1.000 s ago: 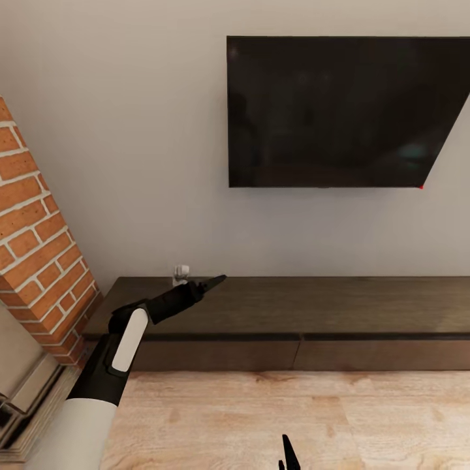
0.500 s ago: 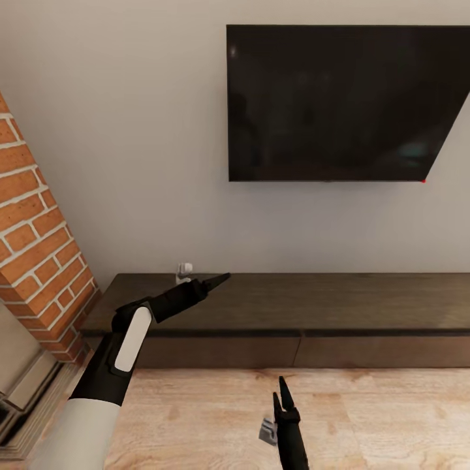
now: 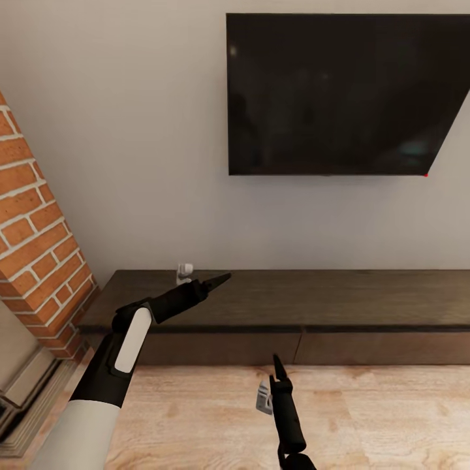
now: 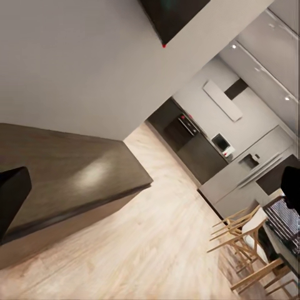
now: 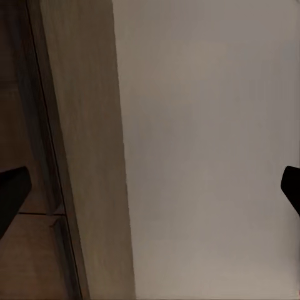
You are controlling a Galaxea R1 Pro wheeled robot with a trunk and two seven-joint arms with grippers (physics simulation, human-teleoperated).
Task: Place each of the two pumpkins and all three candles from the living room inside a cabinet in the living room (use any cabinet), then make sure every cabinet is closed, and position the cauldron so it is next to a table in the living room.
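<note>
A long, low, dark-brown wooden cabinet (image 3: pixel 294 307) runs along the foot of a plain grey wall (image 3: pixel 130 130). Its flat front panels (image 3: pixel 378 348) look shut, and a thin dark gap sits just under its top. A big black flat screen (image 3: pixel 339 94) hangs on the wall above the cabinet, with a tiny red light (image 3: pixel 425 174) at its lower corner. A small white thing (image 3: pixel 185 270) seems to stand at the back of the cabinet top, close to the wall; but it is part of the left gripper.

A red brick column with white lines (image 3: pixel 32 261) leans in on the left side of the head view. The floor of pale wooden planks (image 3: pixel 391 418) lies in front of the cabinet.

The left gripper (image 3: pixel 217 281) is held out over the left part of the cabinet top. In the head view its black fingers look like one thin point, but the left wrist view shows one dark fingertip at each side edge, so the fingers are apart and hold nothing. The right gripper (image 3: pixel 277 365) points up over the floor, just in front of the cabinet. The right wrist view also shows a dark tip at each side edge, so these fingers are apart and hold nothing too.

The left wrist view looks along the cabinet (image 4: pixel 69 175) to a far kitchen with dark units (image 4: pixel 194 147) and light wooden chairs (image 4: pixel 247 240).
</note>
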